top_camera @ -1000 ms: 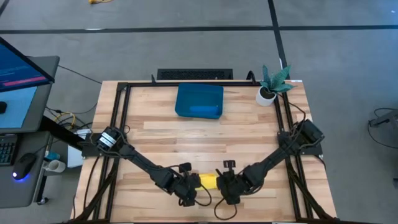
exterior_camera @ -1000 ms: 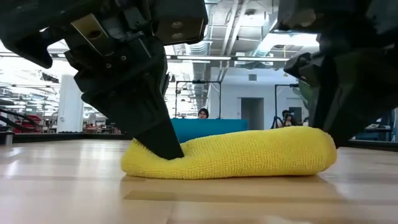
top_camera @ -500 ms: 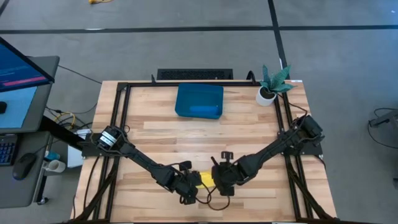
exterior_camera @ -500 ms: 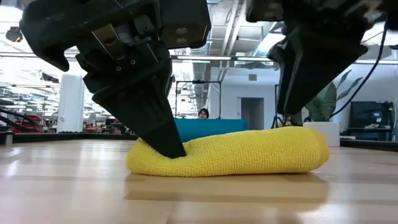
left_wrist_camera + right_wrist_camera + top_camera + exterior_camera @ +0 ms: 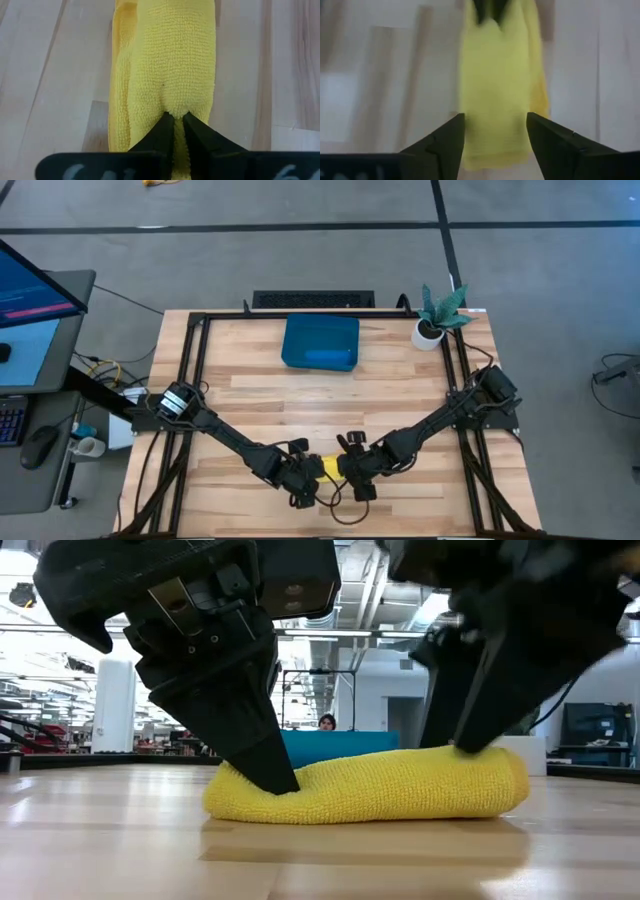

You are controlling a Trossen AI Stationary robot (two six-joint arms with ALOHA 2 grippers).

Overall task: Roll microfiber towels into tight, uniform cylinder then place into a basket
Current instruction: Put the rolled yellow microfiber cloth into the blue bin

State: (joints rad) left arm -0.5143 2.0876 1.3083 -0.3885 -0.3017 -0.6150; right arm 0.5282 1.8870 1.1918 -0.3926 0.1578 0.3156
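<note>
Right end effector [image 5: 495, 135] now wider, farther along yellow towel [image 5: 380, 785].

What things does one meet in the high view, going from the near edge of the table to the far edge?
Rolled bright yellow microfiber towel, pinched at one end by the left tool, with the open right tool at its other end → shallow rectangular dark teal-blue plastic tray, holding a rolled blue towel.

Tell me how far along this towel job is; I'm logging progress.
Done: the blue towel lies in the basket. In hand: the yellow towel is rolled near the table's front edge, the left gripper shut on one end, the right gripper open-jawed at the other. Left: carrying the yellow roll to the basket.
</note>
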